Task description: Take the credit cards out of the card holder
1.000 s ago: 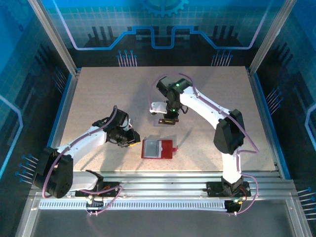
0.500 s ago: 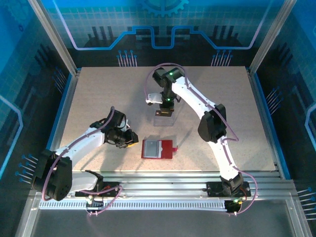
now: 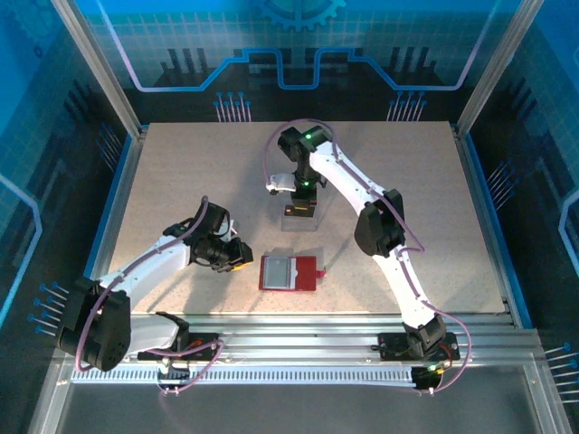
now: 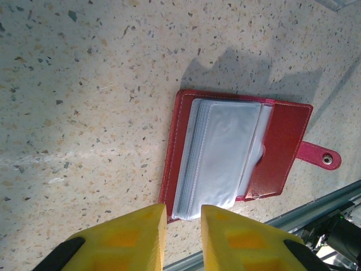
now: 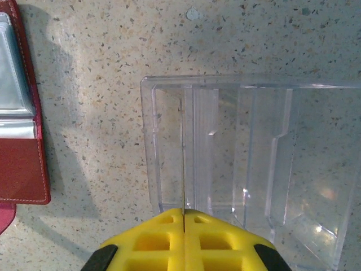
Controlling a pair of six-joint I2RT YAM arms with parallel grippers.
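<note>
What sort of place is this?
Likely a robotics lab test cell: a left arm and right arm bolted at a speckled table, blue panelled walls around it, a red card holder and clear plastic box.

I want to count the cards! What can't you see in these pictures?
Left wrist view: cloudy pockets of the card holder hide whether any credit cards are inside.
Right wrist view: the right claw covers the clear box's near edge.
Right wrist view: the card holder is cut off by the left edge.
</note>
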